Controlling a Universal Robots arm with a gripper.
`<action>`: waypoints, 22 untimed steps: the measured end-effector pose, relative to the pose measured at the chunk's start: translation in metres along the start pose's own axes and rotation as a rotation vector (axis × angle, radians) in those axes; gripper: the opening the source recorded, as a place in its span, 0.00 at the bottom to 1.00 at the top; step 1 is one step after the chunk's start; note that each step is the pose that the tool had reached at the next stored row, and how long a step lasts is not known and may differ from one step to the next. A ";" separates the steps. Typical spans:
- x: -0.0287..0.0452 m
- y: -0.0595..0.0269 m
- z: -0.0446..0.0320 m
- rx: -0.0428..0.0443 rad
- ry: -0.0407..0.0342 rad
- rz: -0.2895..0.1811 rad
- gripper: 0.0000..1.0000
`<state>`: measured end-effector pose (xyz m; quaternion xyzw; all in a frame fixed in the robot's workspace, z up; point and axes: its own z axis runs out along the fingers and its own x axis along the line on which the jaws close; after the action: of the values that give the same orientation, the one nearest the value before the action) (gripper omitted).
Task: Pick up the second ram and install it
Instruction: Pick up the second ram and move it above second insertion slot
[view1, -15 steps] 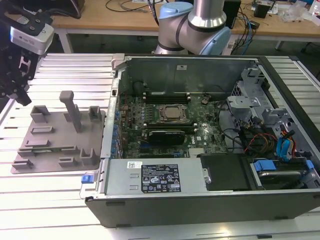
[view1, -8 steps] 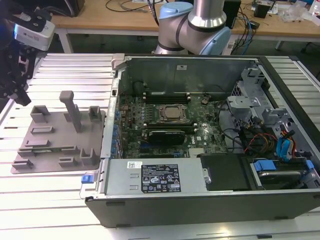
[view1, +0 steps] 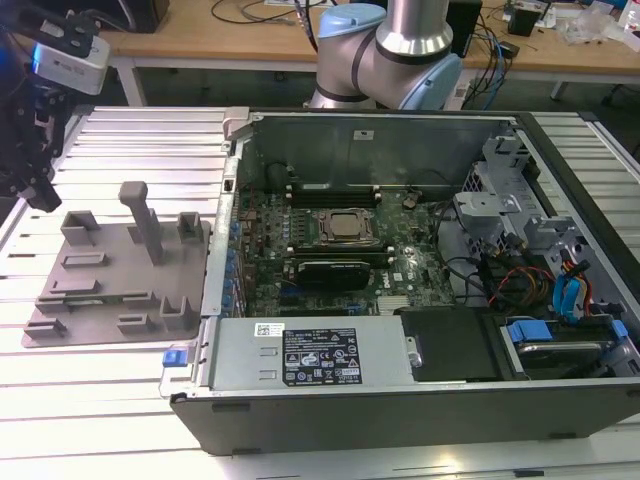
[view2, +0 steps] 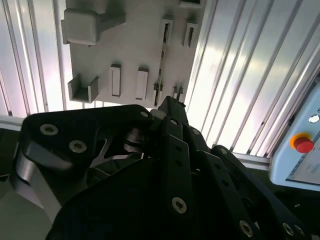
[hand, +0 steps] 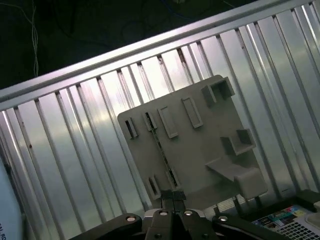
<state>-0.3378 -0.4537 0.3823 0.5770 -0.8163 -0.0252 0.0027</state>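
Second ram looks to be the long, thin, dark strip that stands on its edge in the slots of the flat grey plastic tray with upright posts. I think it stands up like that so two fingers can come down on either side and pinch it. The black metal hand hangs above the tray, near one end of the strip and not touching it. Its fingertips are pressed together with nothing between them. Beside the tray lies the big black computer case, on its side with the cover off. That is likely so the green board inside faces up and parts can be pushed in from above. Both sit on a shiny silver bench made of long ribbed strips. Behind it is a wooden desk with cables.
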 end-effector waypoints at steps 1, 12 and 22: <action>0.0000 0.0000 0.0000 -0.0003 0.0004 -0.010 0.08; 0.0000 0.0000 0.0000 -0.0041 0.0074 -0.166 0.08; 0.0000 0.0000 0.0000 -0.0065 0.0116 -0.261 0.08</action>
<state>-0.3378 -0.4537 0.3823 0.6783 -0.7343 -0.0247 0.0060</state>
